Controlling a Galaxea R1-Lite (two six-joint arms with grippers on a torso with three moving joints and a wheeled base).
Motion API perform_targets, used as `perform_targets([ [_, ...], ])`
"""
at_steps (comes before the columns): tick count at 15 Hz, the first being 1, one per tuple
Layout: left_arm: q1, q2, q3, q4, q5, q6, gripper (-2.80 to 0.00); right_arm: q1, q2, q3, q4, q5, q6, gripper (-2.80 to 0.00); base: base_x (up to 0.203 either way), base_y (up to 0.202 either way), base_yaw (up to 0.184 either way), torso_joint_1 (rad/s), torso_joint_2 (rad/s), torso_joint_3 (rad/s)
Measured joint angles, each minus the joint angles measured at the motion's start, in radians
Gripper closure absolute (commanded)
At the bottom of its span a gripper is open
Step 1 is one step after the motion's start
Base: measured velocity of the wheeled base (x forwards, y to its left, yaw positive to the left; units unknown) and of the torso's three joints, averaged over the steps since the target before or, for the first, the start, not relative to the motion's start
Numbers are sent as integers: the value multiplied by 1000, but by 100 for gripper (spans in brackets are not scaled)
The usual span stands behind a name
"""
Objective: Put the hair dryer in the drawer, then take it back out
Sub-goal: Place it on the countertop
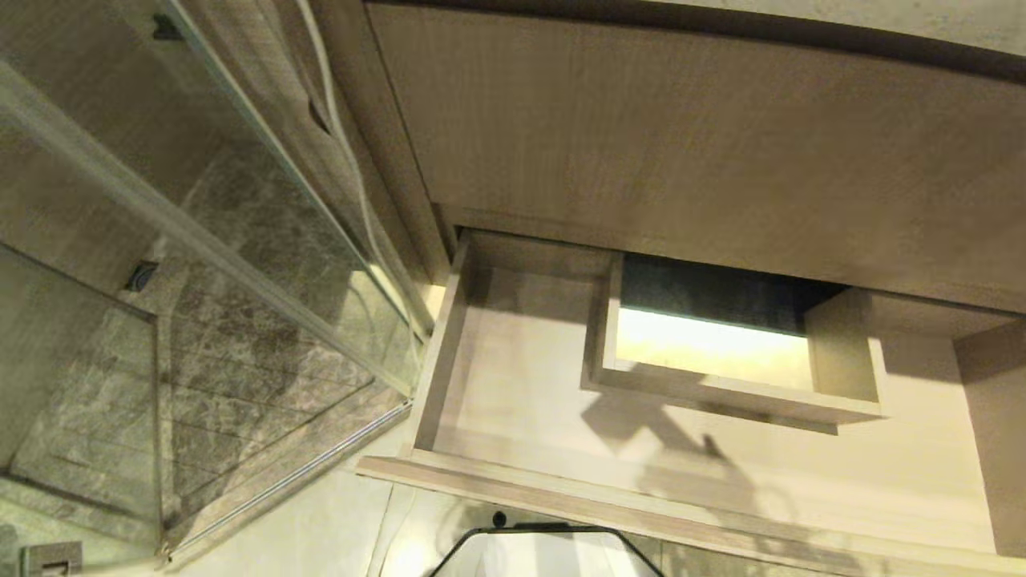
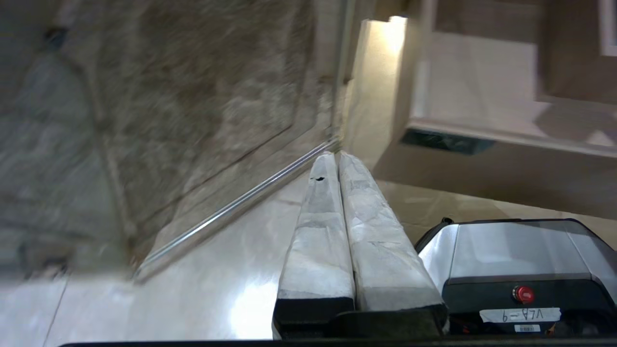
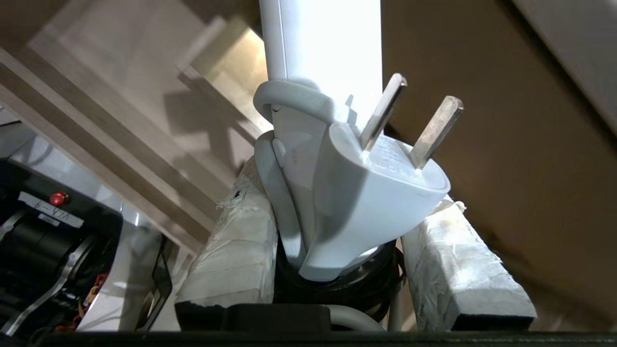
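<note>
The right gripper [image 3: 337, 221] has its two white-wrapped fingers [image 3: 236, 250] spread and clamped on either side of the hair dryer [image 3: 328, 159], while the left gripper [image 2: 340, 166] hangs parked over the floor, its wrapped fingers [image 2: 318, 241] pressed together along their length.
</note>
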Motion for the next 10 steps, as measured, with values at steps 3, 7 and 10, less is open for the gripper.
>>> perform_targets([
  [3,0,0,0,0,0,0,0,-1,4,24,4,-3,0,0,2,-5,35,1,0,0],
  [7,0,0,0,0,0,0,0,0,11,29,-4,-1,0,0,0,0,0,0,0,0],
  [10,0,0,0,1,0,0,0,-1,8,30,-6,-1,0,0,0,0,0,19,-22,-9],
])
